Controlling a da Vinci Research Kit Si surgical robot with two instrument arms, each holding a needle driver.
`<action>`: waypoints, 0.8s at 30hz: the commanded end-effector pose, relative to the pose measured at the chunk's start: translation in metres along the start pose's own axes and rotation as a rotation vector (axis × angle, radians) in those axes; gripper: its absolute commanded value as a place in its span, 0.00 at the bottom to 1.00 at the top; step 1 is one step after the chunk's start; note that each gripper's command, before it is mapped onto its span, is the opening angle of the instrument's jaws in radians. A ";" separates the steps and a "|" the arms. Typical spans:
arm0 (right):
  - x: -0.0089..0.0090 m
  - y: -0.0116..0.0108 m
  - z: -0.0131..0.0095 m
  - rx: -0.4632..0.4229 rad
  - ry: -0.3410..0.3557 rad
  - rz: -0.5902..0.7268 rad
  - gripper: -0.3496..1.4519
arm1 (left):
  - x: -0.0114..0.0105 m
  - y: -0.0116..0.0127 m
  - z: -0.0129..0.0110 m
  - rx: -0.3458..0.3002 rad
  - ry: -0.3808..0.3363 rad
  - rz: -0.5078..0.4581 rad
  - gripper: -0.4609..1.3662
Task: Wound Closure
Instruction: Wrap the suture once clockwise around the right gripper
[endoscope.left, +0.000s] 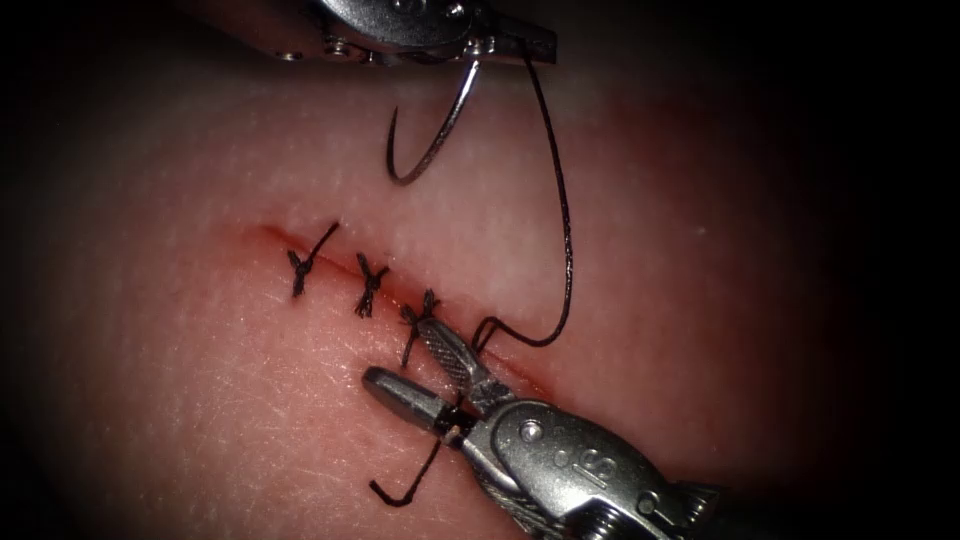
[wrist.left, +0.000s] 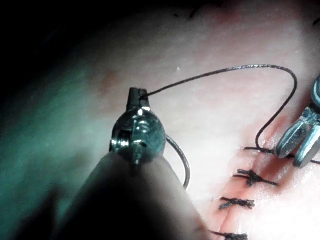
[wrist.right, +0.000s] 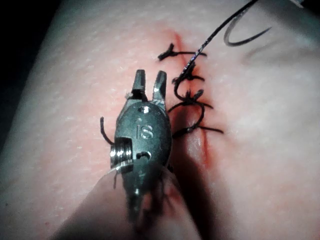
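The left tool (endoscope.left: 505, 47) is at the top of the endoscope view, shut on the curved needle (endoscope.left: 440, 130) near its tail end. The needle hangs free above the tissue (endoscope.left: 650, 200), right of the cut (endoscope.left: 335, 262), with its tip pointing up. Thread (endoscope.left: 566, 230) runs from the needle's tail down in a long arc and enters the tissue just right of the cut, beside the right tool. The right tool (endoscope.left: 398, 353) lies over the cut's lower end, open, with nothing between its jaws. The left wrist view shows the left tool (wrist.left: 136, 95), the needle (wrist.left: 185, 167) and the thread (wrist.left: 240, 68).
Three knotted stitches (endoscope.left: 370, 283) cross the upper part of the cut, with red fluid along it. A short free thread tail (endoscope.left: 405, 492) lies on the tissue left of the cut, below the right tool. In the right wrist view the open right tool (wrist.right: 150, 82) sits beside the stitches (wrist.right: 192, 97).
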 end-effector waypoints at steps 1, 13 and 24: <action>0.0000 0.0001 0.0000 -0.006 -0.006 0.015 0.00 | 0.0000 0.0001 -0.0001 -0.009 -0.001 0.000 0.06; 0.0022 0.0036 -0.0005 -0.040 -0.039 0.073 0.00 | -0.0006 0.0026 -0.0028 -0.020 -0.008 0.015 0.06; 0.0021 0.0069 -0.0001 -0.041 -0.024 0.069 0.00 | -0.0033 0.0066 -0.0046 -0.015 -0.016 0.037 0.06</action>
